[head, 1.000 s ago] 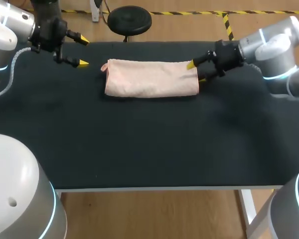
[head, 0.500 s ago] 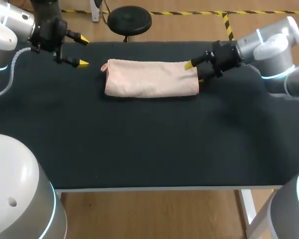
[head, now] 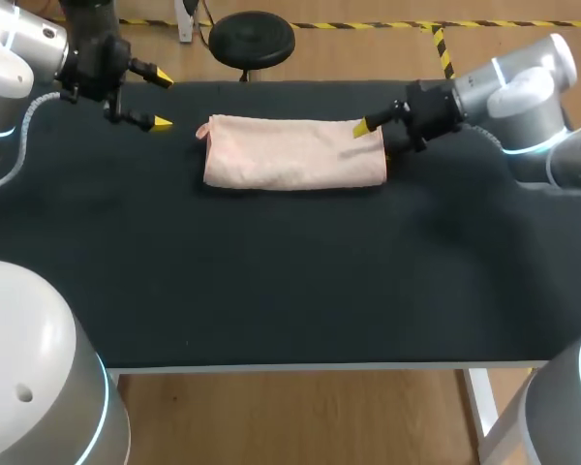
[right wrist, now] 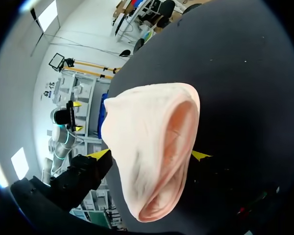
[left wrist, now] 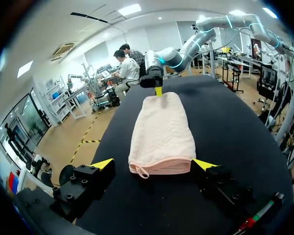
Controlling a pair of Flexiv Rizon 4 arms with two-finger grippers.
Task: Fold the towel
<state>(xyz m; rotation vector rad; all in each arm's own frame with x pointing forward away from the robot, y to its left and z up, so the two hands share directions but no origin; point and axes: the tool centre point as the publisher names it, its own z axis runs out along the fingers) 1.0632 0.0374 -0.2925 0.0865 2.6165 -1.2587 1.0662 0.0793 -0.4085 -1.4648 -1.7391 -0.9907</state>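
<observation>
Since a second ago your right claw [head: 374, 141] has slid a little toward 9 o'clock, so its upper yellow tip now lies over the towel's [head: 295, 153] far corner at the 3 o'clock end. The towel and your left claw [head: 162, 100] have not shifted.

The towel lies flat as a long band across the table [head: 271, 281], toward 12 o'clock from the table's middle. Its ends point to 9 and 3 o'clock, and a small loop shows at the 9 o'clock end. In the right wrist view the near end shows doubled layers, so I judge that at least one lengthwise fold is done. What looks left is to bring one end over the other, and no grip has been taken for that yet.

Your right claw is released, its fingers spread wide with the 3 o'clock end between them. It is not clamped on the cloth as far as the views show. Your left claw is also released and grasps nothing. It hangs just beside the 9 o'clock end without touching it.

The towel's far long edge runs near the table's 12 o'clock edge, so you have little margin there. Toward 6 o'clock there is a broad stretch of bare table, and some at 3 and 9 o'clock too. If you carry the 3 o'clock end across, mind your left claw, which sits close to where that end would land.
</observation>
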